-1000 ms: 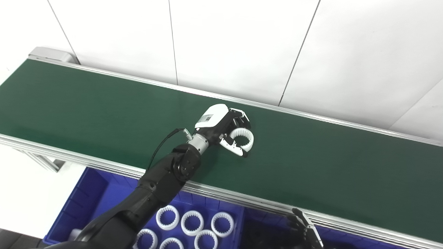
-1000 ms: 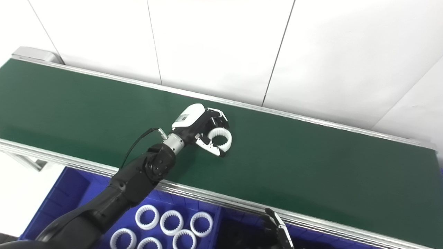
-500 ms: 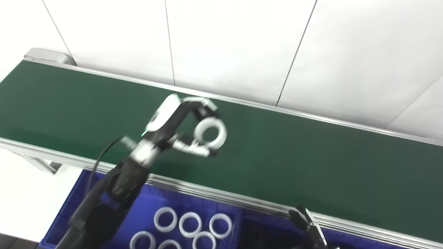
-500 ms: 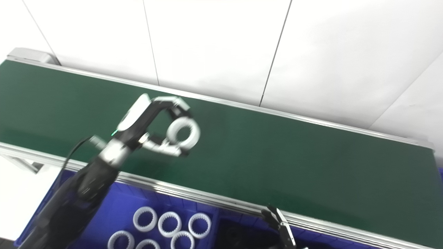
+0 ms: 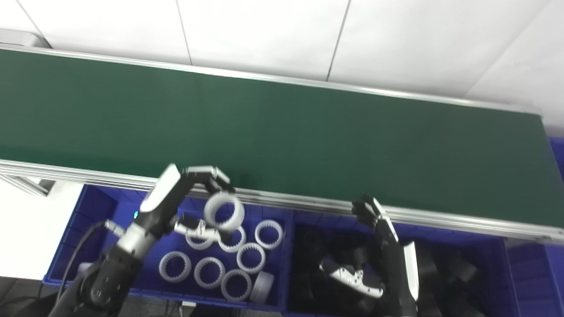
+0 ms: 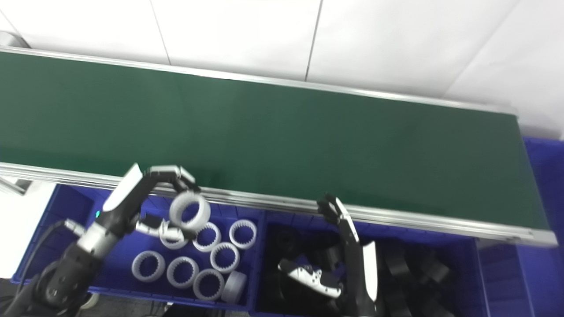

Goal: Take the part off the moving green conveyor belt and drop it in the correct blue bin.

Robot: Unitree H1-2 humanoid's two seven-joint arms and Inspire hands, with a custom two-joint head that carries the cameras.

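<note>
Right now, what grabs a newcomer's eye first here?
The left hand holding a white toothed ring above the left blue bin of matching white rings. Behind, the long green conveyor belt runs bare. The right hand hangs open over the bin of black parts.

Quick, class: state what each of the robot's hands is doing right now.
Left hand: shut on the white toothed ring, above the blue bin of white rings.
Right hand: open, holding nothing, above the bin of black parts.
</note>
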